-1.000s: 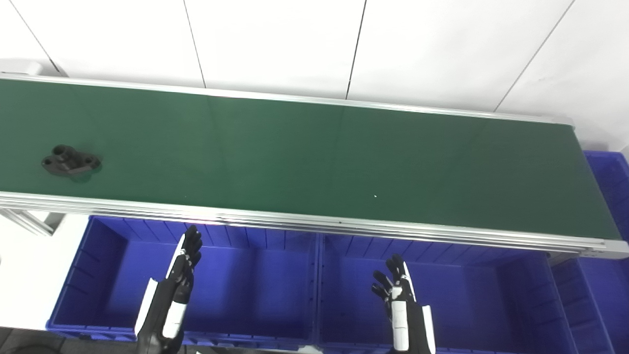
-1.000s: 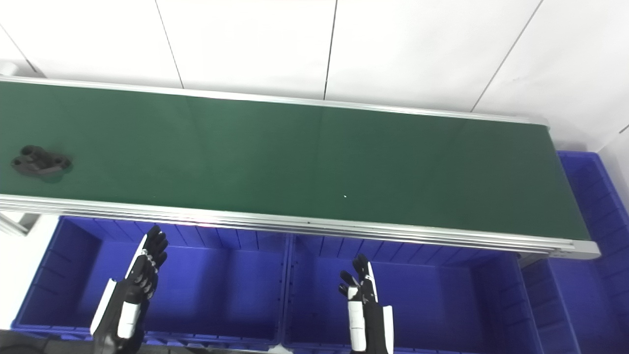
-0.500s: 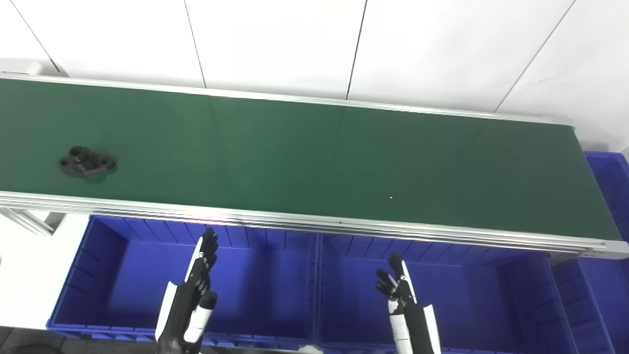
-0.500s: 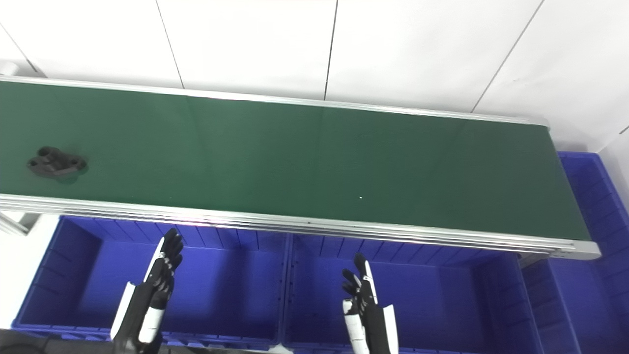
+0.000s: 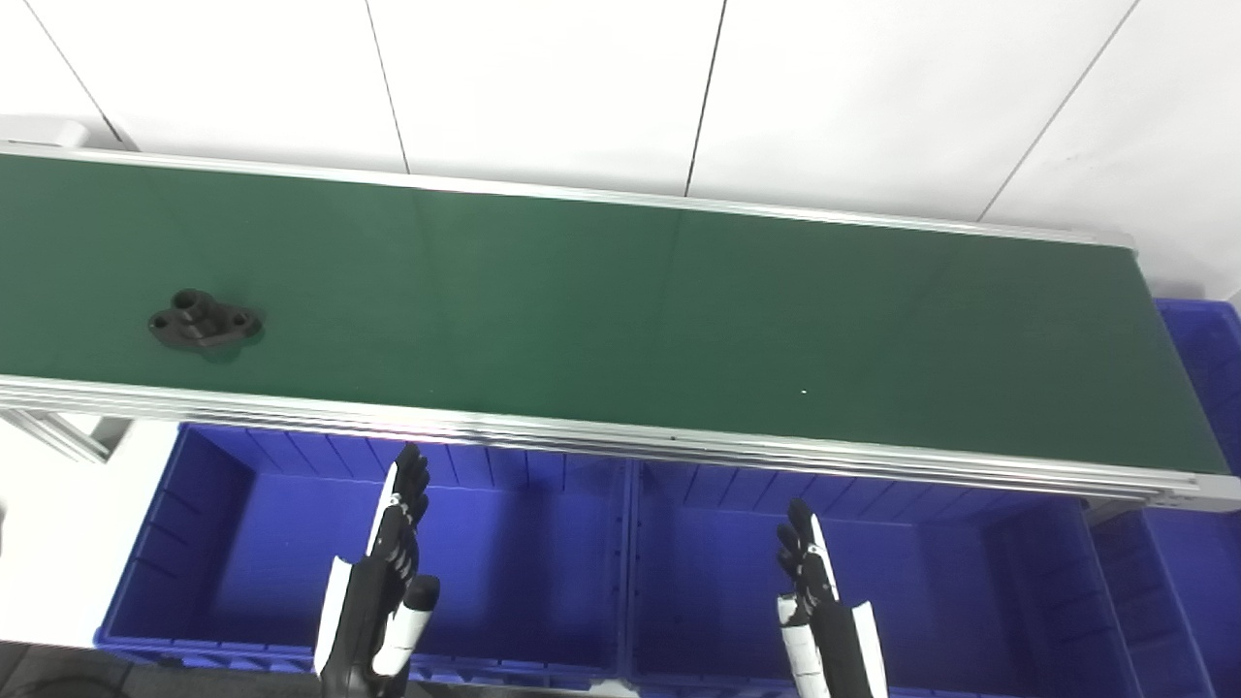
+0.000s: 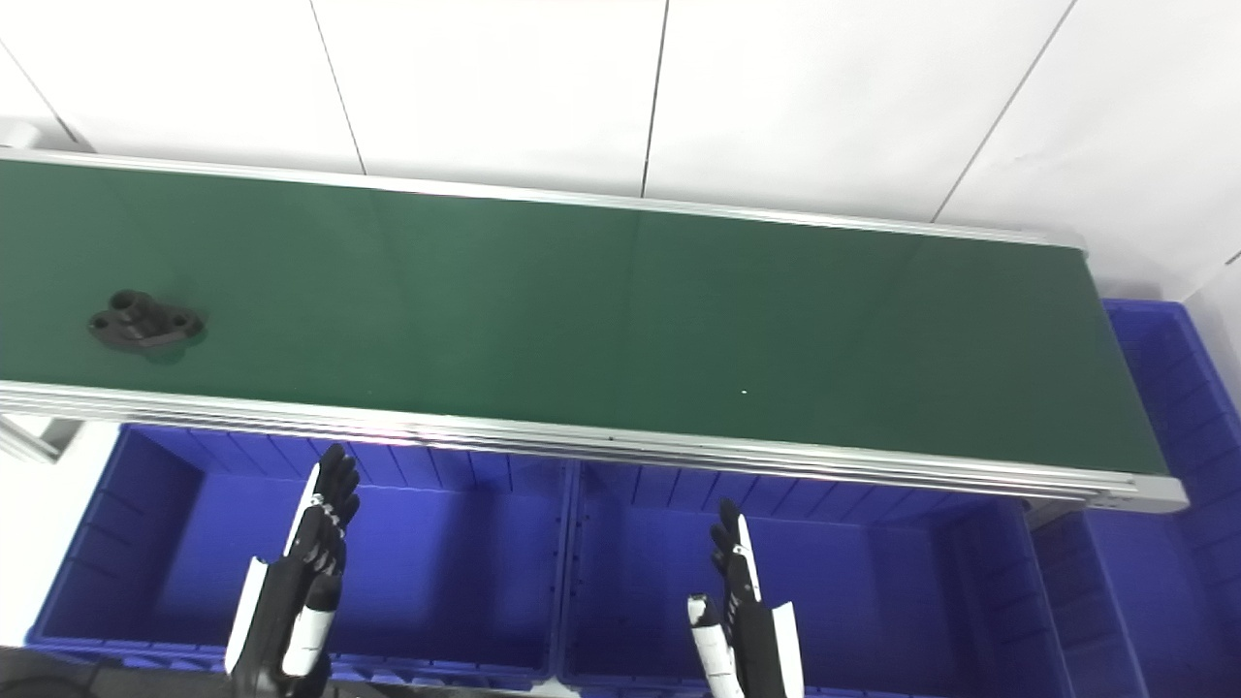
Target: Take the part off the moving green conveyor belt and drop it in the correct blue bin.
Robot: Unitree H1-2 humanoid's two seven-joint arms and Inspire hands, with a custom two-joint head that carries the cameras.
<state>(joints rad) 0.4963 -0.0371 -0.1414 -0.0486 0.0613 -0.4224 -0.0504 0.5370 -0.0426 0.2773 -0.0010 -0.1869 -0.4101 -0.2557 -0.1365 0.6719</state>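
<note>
Part: a dark flanged part (image 5: 204, 322) lies on the green conveyor belt (image 5: 601, 310), towards its left end and closer to the near rail than the far one
Long axis: the part's flange runs roughly along the belt's length, with a raised boss at its left half
Left hand: the left hand (image 5: 388, 572) hovers over the left blue bin (image 5: 155, 543), fingers straight and a little apart, holding nothing
Right hand: the right hand (image 5: 819, 606) hovers over the middle blue bin (image 5: 970, 582), fingers extended, empty
Bearing: the part sits up and to the left of the left hand, beyond the near rail, well apart from it
Nearer hand: the left, by a clear margin; the right is far across
Judgement: the pick appears to fall to the left hand, reaching forward over the rail
Correct bin: cannot be told from these views; a third blue bin (image 5: 1202, 368) shows at the belt's right end
</note>
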